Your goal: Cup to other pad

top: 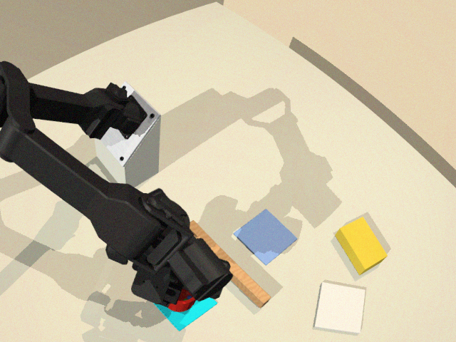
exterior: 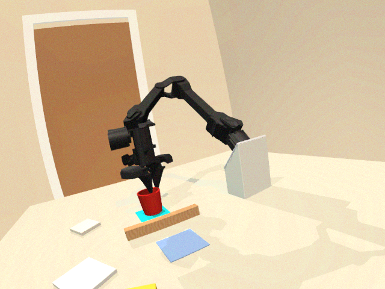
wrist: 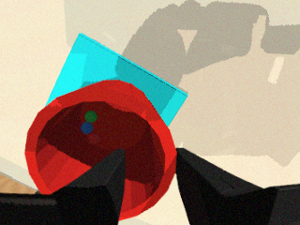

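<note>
The red cup (top: 180,306) (exterior: 150,201) (wrist: 117,89) stands upright on the cyan pad (top: 200,312) (exterior: 142,217) (wrist: 70,70). In the wrist view a green marble (wrist: 91,116), a blue marble (wrist: 86,127) and a dim reddish marble (wrist: 94,139) lie inside it. My gripper (exterior: 153,189) (wrist: 150,157) is open at the cup's rim, with one fingertip over the cup's inside and the other just outside the wall. Its fingertips are hidden in the top view. The blue pad (top: 265,235) (exterior: 183,245) is bare.
A low wooden bar (top: 250,287) (exterior: 161,222) lies between the two pads. A yellow block (top: 360,243) (exterior: 144,286) and a flat white block (top: 340,307) (exterior: 85,275) lie beyond the blue pad. A smaller white block (exterior: 85,226) shows in the exterior view.
</note>
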